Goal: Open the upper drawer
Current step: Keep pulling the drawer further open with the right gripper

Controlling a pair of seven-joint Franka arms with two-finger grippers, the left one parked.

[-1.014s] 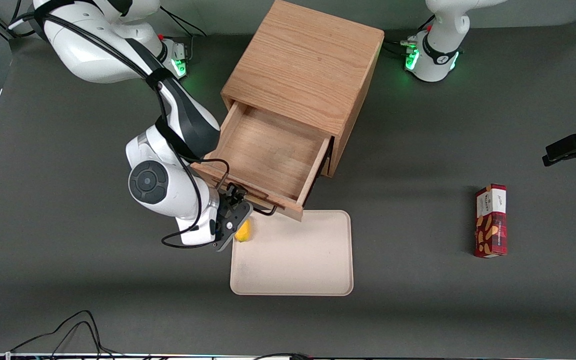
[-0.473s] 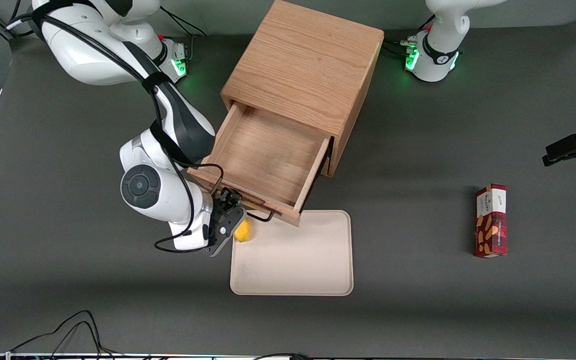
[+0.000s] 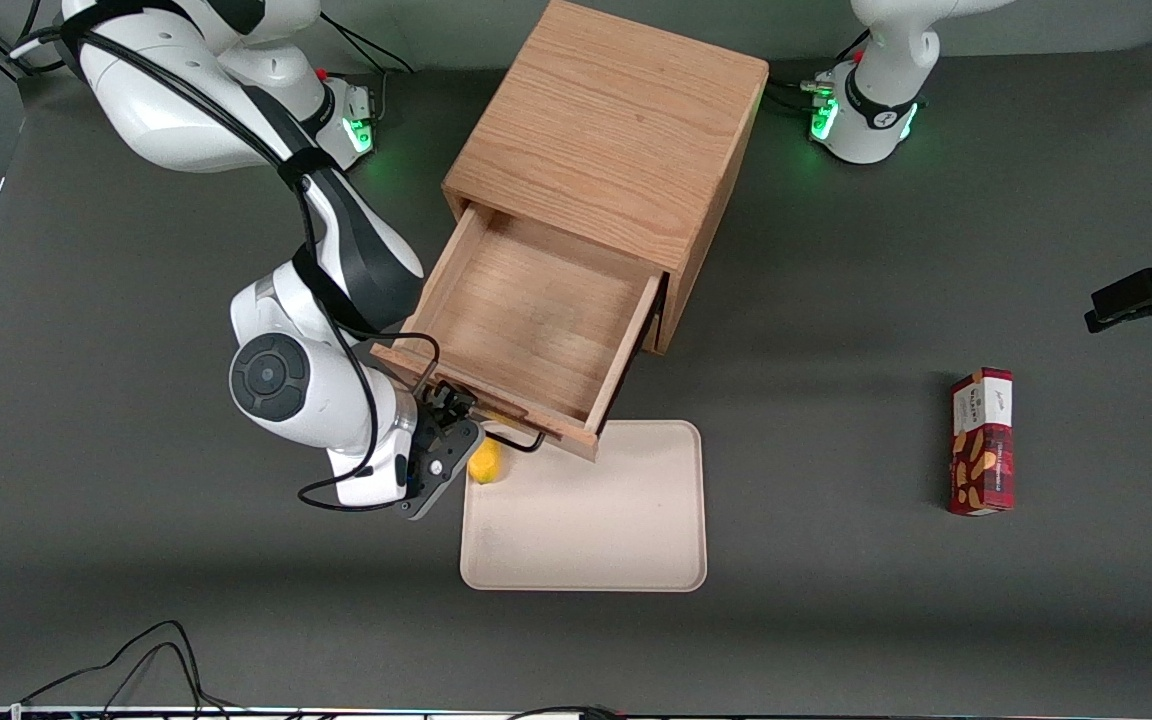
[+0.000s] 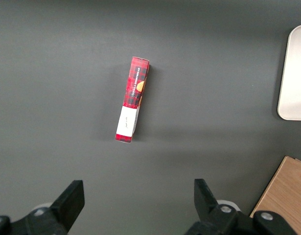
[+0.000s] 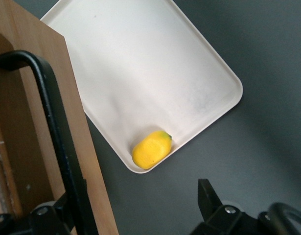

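Robot lab, dark matte table [image 3: 136, 600], bench-mounted arm bases, loose cables [image 3: 136, 660]

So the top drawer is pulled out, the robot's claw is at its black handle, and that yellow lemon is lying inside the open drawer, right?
Not quite. The upper drawer is pulled out and the gripper is at its black handle, but the drawer holds nothing. The front view and right wrist view show the lemon lying on the beige tray, in one of its corners.
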